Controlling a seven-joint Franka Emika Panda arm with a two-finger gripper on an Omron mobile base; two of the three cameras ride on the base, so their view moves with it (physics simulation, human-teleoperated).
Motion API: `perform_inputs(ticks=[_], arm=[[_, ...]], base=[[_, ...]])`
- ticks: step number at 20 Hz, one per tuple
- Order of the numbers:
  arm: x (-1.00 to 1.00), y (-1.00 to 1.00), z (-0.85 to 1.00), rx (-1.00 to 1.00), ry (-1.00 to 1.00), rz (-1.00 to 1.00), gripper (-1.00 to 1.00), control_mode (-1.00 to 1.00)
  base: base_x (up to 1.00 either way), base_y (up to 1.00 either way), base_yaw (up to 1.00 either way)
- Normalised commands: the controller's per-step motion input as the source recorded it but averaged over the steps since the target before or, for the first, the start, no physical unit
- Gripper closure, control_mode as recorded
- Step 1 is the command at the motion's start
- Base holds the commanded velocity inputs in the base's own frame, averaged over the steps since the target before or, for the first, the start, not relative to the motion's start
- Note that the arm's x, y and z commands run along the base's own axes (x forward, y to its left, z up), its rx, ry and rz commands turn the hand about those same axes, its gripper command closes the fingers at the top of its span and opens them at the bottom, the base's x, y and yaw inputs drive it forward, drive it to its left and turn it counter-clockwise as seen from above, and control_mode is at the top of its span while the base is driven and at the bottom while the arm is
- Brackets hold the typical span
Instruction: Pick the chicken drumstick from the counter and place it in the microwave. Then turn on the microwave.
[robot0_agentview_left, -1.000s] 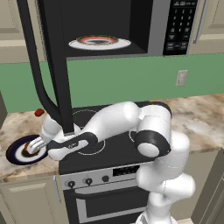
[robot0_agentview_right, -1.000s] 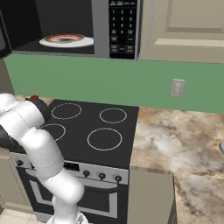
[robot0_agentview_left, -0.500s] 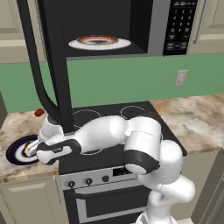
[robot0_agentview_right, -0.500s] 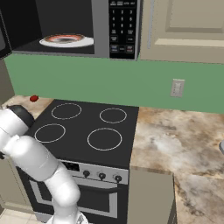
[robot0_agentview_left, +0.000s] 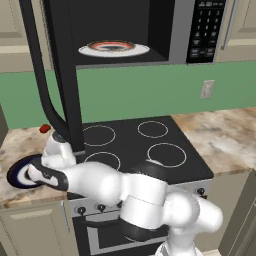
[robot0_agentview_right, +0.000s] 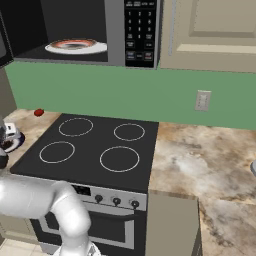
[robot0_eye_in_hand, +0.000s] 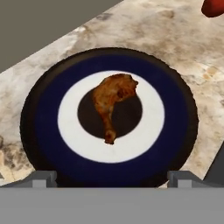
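Drumstick first: the small reddish-brown lumpy chicken drumstick (robot0_eye_in_hand: 112, 106) is lying in the dark middle of a round plate with a navy rim and a white ring (robot0_eye_in_hand: 48, 144), and that plate sits on the beige-and-brown marbled stone table (robot0_eye_in_hand: 166, 39) left of the black stove.

In the hand view the fat meaty end points up and the thin bone end points down. My guess is it's light and fairly stiff, maybe a bit greasy, so it could slip or roll if pinched on the skinny bone. I'd grab across the thick meaty part, with the fingers on either side of it.

The claw (robot0_eye_in_hand: 112, 178) hangs right over the plate, with the drumstick roughly centred ahead of it. Its two fingertips (robot0_eye_in_hand: 43, 178) show wide apart at the bottom of the hand view, so it's spread open and has nothing in it yet.

A small bright red object (robot0_eye_in_hand: 214, 6) sits on the table beyond the plate, well apart from the drumstick, so it shouldn't matter for the grab. The plate rim is low and I don't expect it to block the fingers.

Up above, the big black microwave with silver trim (robot0_agentview_left: 200, 30) has its black door (robot0_agentview_left: 62, 70) swung open, hanging out over the stove's left side. Inside there's already a white plate with a reddish ring (robot0_agentview_left: 114, 48). That open door looks like the main thing to steer around on the lift.
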Motion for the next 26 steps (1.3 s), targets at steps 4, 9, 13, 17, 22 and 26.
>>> perform_inputs(ticks=[4, 9, 13, 17, 22, 26], arm=[[0.08, 0.21, -0.04, -0.02, 0.0, 0.0, -1.0, -1.0], [0.16, 0.19, 0.0, -0.01, 0.01, 0.0, -1.0, -1.0], [0.17, 0.14, -0.08, -0.01, 0.05, 0.0, -1.0, -1.0], [0.15, 0.07, -0.14, -0.02, 0.05, 0.0, -1.0, -1.0], [0.12, 0.03, -0.19, -0.03, 0.05, 0.0, -1.0, -1.0], [0.08, 0.06, -0.19, -0.03, 0.02, 0.0, -1.0, -1.0]], base=[[0.0, 0.0, 0.0], [0.0, 0.0, 0.0], [0.0, 0.0, 0.0], [0.0, 0.0, 0.0], [0.0, 0.0, 0.0], [0.0, 0.0, 0.0]])
